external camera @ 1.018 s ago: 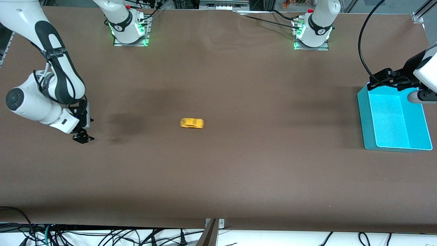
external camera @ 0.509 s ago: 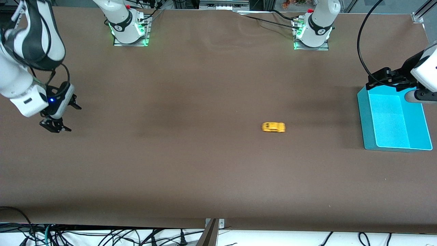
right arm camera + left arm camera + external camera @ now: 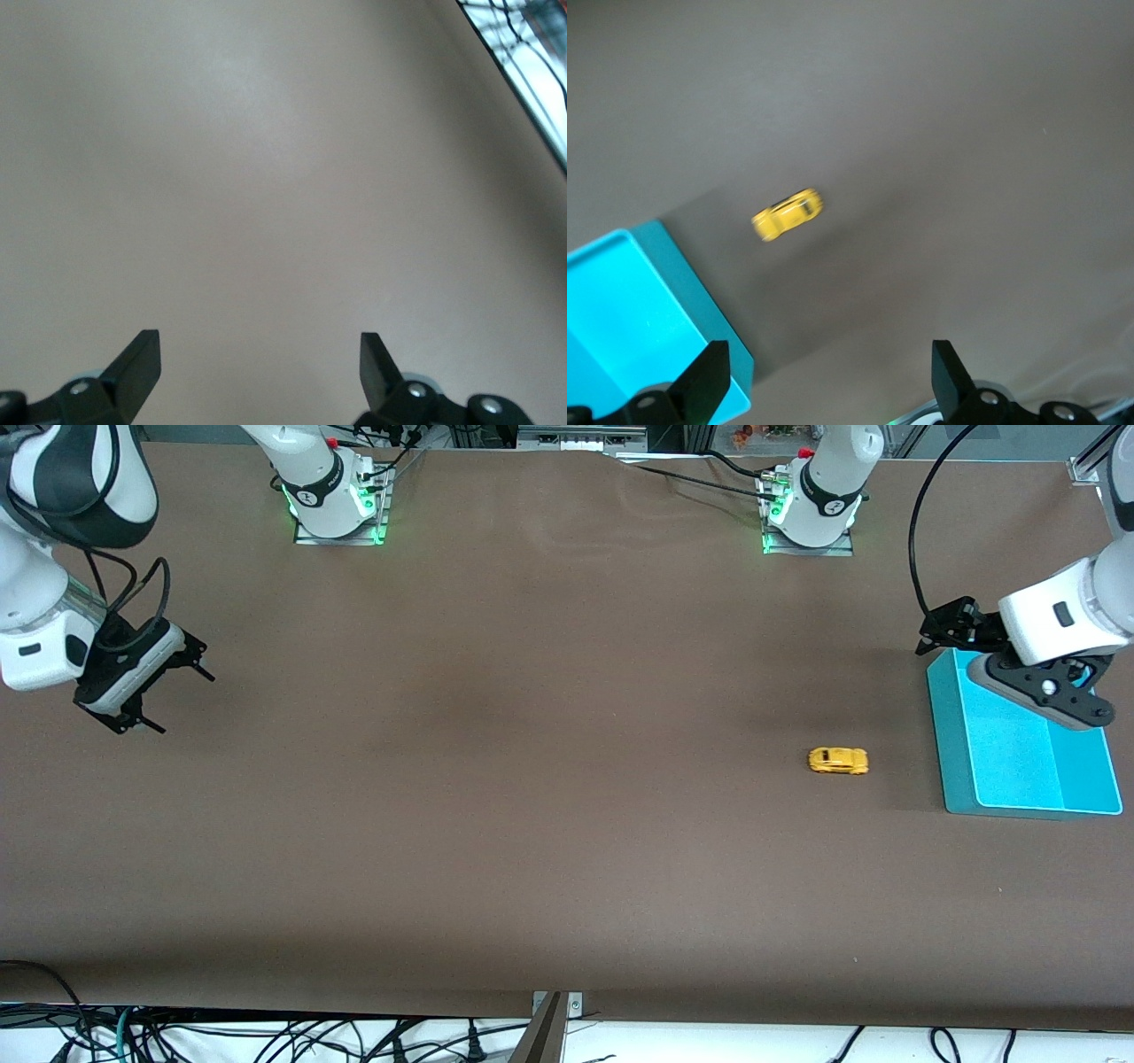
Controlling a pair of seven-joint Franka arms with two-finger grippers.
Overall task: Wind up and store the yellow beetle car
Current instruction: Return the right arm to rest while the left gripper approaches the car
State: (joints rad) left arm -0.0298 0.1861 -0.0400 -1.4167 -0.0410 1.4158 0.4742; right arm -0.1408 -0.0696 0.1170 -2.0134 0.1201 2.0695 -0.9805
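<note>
One step remaining, storing: yellow beetle car (image 3: 837,761) sitting on table (image 3: 532,850) just beside teal bin (image 3: 948,779), left gripper (image 3: 941,627) hovering spread over bin's edge, right gripper (image 3: 168,686) waiting spread near right arm's end.

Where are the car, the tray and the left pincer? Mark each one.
car (image 3: 837,761), front view, on its yellow roof
tray (image 3: 1019,766), front view, on its bare cyan floor
left pincer (image 3: 831,382), left wrist view, midway between its open fingertips

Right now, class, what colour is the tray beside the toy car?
Turquoise tray, clearest in the front view.
</note>
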